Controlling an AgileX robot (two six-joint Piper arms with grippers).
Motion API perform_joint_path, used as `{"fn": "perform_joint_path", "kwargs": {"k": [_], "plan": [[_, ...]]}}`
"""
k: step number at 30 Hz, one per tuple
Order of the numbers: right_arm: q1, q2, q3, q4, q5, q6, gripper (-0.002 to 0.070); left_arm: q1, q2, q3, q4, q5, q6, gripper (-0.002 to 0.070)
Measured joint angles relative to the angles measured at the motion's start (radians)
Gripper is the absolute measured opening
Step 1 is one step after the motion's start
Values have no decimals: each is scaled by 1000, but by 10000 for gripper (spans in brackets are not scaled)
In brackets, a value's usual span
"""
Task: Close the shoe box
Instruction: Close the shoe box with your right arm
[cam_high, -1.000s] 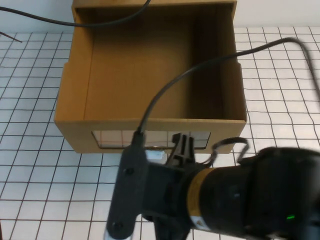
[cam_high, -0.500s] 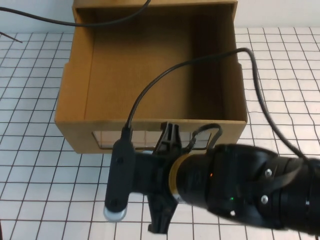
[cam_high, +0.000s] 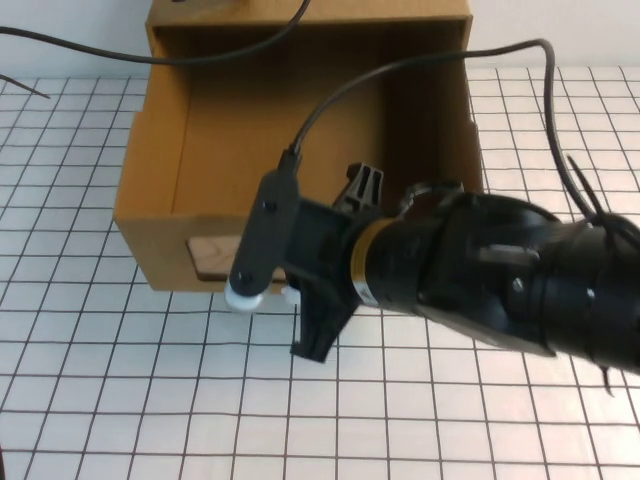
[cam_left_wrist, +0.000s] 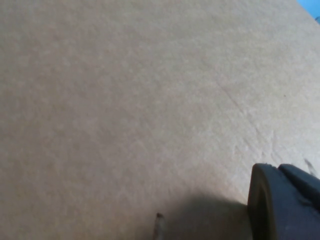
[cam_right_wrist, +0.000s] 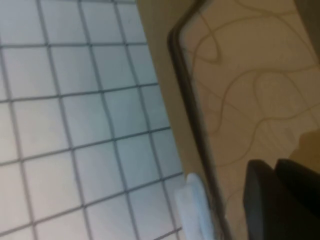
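Shoe box (cam_high: 300, 150) sits open-topped at far centre of the gridded tabletop (cam_high: 120, 400), its front wall w/ clear window (cam_right_wrist: 245, 95) facing the robot and the white pull tab (cam_right_wrist: 196, 205) just below that window. Right tool (cam_right_wrist: 280, 200) is pressed up close against that front wall, by the window's lower edge near the tab; can't tell how far its fingers are spread. Left tool (cam_left_wrist: 282, 202) is right up against plain brown cardboard of the box, finger spread also unclear.

No readable text, label, number or sign shows in any view
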Motion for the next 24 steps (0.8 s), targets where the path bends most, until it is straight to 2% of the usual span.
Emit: {"fn": "perform_joint_path", "kwargs": {"k": [8,15,24], "plan": [[-54,81,-124,6,-23,-6,19,0,0,0,0,2,-2,-5],[-96,128,-184,-64,-3,-10,18,0,0,0,-4,8,-2,-5],[-93,106,-190,18,61,-10,-9,0,0,0,-4,10,-4,-5]]}}
